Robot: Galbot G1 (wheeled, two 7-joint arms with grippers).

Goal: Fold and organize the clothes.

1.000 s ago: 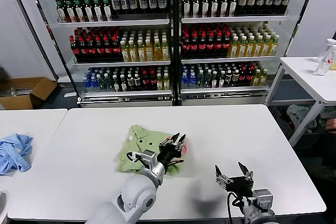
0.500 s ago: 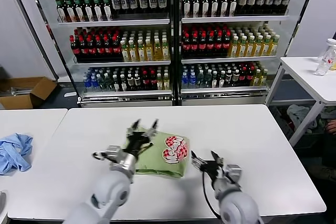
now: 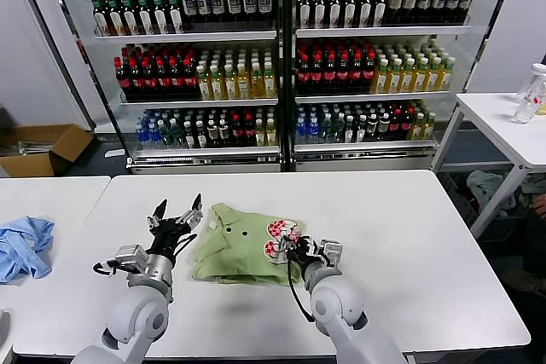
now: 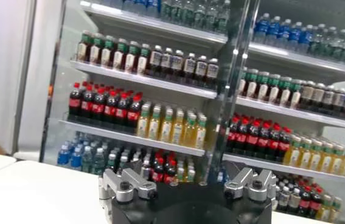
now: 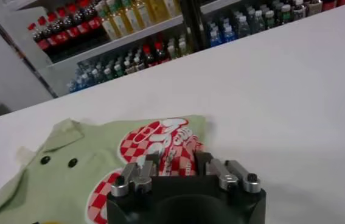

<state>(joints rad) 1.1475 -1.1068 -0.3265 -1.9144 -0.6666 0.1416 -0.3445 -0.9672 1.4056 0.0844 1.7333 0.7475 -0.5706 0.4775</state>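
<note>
Right claw closing on shirt edge; left claw free.
Right claw (image 3: 294, 251), nearest, narrows onto the shirt's (image 3: 235, 245) patch-side hem, likely for another fold; grip unconfirmed. Shirt lies partly folded mid-bench (image 3: 409, 236). Left claw (image 3: 175, 215) hovers fully spread beside the collar side, holding nothing. Drinks shelves (image 3: 281, 57) behind.

Bare table (image 3: 409, 236) surrounds the shirt (image 3: 230, 249); nothing blocks approach.

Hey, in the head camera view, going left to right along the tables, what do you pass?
Light blue garment → left gripper, open beside the shirt → light green shirt → right gripper at the shirt's red-and-white patch → bare white table.
</note>
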